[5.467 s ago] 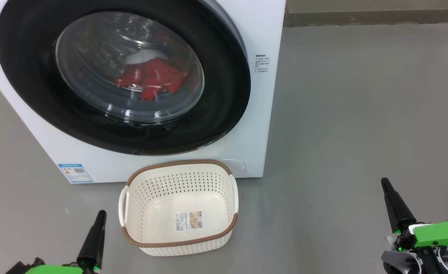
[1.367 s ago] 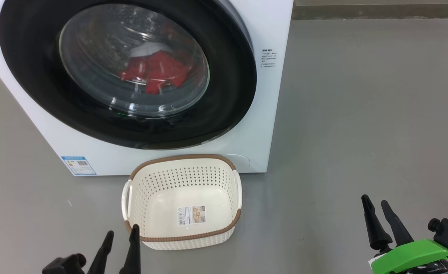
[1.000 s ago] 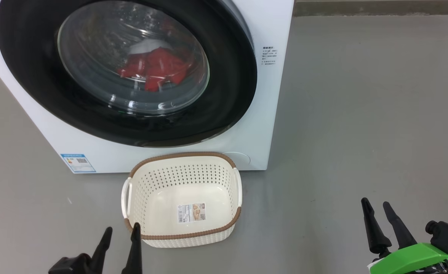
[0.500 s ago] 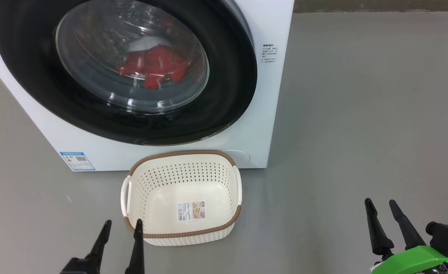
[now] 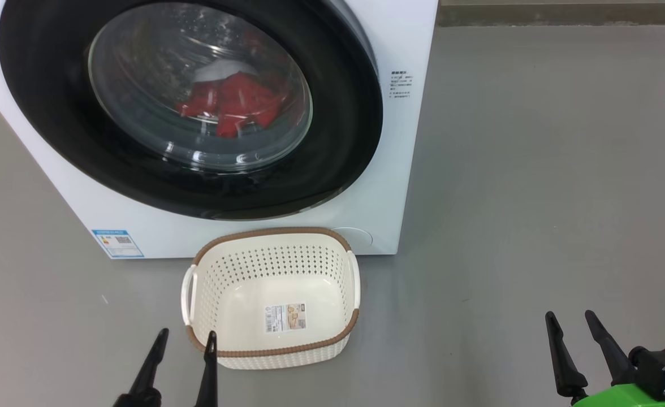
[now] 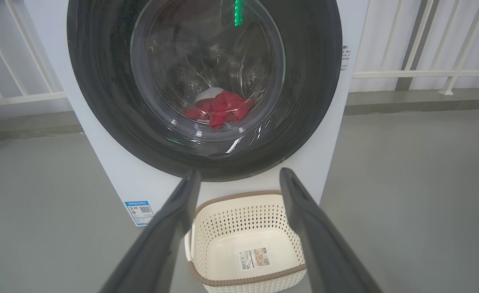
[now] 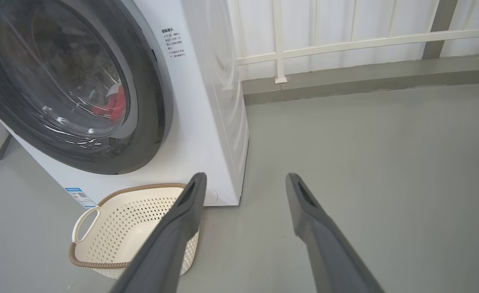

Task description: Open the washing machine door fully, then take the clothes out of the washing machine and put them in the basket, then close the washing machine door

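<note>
The white washing machine (image 5: 406, 141) stands ahead with its black-rimmed round door (image 5: 344, 130) shut. Through the glass I see the red clothes (image 5: 236, 104) with a white patch lying in the drum; they also show in the left wrist view as red clothes (image 6: 221, 110). The cream basket (image 5: 273, 350) with a brown rim sits empty on the floor right in front of the machine. My left gripper (image 5: 188, 337) is open, low at the basket's near left corner. My right gripper (image 5: 570, 317) is open over bare floor at the lower right, far from the machine.
Grey floor (image 5: 536, 198) spreads wide to the right of the machine. A white railing (image 7: 345, 42) and a low kerb run behind it. A blue sticker (image 5: 116, 243) marks the machine's lower left front.
My right gripper has sunk lower in the head view over the last second, staying open. Since 5.5 s ago the two wrists have turned. The door stays shut; the small shifts of the scene come from the camera.
</note>
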Available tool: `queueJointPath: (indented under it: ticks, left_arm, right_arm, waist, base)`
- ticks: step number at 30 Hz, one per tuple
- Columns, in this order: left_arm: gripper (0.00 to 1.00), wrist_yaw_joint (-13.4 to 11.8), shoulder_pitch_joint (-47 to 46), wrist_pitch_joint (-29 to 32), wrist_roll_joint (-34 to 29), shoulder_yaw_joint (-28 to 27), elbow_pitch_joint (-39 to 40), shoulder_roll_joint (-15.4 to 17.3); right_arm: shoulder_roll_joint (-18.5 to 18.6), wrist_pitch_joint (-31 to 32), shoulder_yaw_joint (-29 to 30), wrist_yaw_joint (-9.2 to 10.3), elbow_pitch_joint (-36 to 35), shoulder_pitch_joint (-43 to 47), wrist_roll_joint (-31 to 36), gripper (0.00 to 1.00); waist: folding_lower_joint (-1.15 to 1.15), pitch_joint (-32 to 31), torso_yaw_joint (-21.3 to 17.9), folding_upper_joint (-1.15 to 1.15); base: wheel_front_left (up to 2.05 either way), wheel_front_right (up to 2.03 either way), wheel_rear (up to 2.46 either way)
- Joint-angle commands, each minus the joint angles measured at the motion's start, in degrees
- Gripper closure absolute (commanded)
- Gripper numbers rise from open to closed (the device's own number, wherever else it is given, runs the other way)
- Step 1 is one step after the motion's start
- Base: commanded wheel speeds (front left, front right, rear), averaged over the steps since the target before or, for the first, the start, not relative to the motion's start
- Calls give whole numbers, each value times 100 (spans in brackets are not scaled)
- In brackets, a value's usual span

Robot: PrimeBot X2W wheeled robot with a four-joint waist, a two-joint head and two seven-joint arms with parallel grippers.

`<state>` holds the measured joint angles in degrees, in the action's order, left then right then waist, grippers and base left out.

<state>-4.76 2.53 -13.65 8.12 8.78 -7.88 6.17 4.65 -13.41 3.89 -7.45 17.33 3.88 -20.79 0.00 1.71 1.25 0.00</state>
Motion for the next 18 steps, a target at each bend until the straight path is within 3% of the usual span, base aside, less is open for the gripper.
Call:
queueJointPath:
  ticks: [1,18]
  left_arm:
    - [0,32,-29,-88,-168,-239,138,11]
    - [0,395,-22,-135,-429,-637,-60,-190]
  right_arm:
    - [67,-111,-82,-3,-116,-41,176,0]
    - [-43,-159,76,-3,-149,-7,407,0]
  waist:
    - [0,0,-3,0]
    - [0,22,-40,0]
  base:
    - [0,0,0]
    - [0,0,0]
